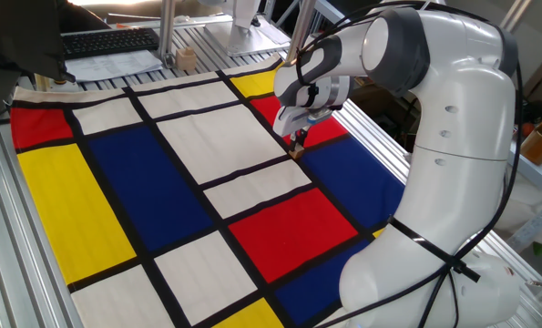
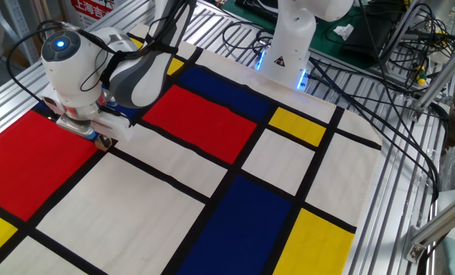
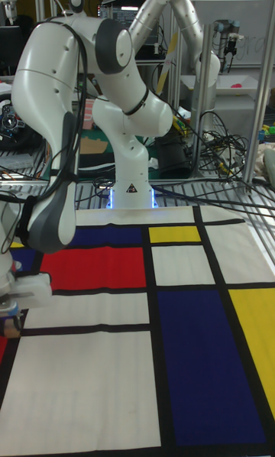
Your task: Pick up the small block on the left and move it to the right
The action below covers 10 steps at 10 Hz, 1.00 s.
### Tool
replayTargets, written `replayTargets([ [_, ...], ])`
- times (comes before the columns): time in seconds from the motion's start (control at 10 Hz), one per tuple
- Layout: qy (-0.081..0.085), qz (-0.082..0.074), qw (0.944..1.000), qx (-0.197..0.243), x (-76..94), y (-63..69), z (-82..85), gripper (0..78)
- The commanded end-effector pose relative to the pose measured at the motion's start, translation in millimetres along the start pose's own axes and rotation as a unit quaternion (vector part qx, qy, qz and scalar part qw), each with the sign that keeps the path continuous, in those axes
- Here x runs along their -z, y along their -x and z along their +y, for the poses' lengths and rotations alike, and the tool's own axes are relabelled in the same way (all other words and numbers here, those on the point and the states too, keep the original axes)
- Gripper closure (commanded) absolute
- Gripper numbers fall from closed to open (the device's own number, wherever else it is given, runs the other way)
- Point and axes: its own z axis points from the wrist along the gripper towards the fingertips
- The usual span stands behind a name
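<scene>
The small block point(image 1: 297, 152) is a tiny tan cube resting on the black line between the red and blue patches, at the cloth's right side in one fixed view. My gripper point(image 1: 298, 146) points straight down onto it, with the narrow fingers closed against its sides. From the other fixed view the gripper point(image 2: 102, 140) sits low over the cloth beneath the wrist, and the block shows just under the fingers there. The tall fixed view shows the gripper point(image 3: 9, 318) only at the left edge of the picture.
A slightly bigger pale wooden piece point(image 1: 187, 59) stands on the metal table beyond the cloth, near a keyboard point(image 1: 111, 40). The colour-block cloth point(image 1: 161, 182) covers the table. My own arm's base point(image 2: 288, 53) and cables point(image 2: 380, 84) lie past the cloth's far edge.
</scene>
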Motion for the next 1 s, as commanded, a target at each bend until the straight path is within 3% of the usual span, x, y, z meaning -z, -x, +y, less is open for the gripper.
replayTargets([
  [0.1, 0.002, 0.023, 0.9997, -0.010, 13.1, 11.1, 16.0, 76.4],
  [0.3, 0.002, 0.024, 0.9996, -0.012, 20.1, 16.4, 23.9, 76.4],
  [0.6, -0.003, 0.032, 0.9992, -0.023, 43.6, 25.4, 54.1, 76.4],
  [0.9, 0.003, 0.022, 0.9996, -0.020, 39.6, 19.8, 80.5, 76.4],
  [1.0, 0.004, 0.022, 0.9997, -0.013, 33.3, 13.3, 102.2, 76.4],
])
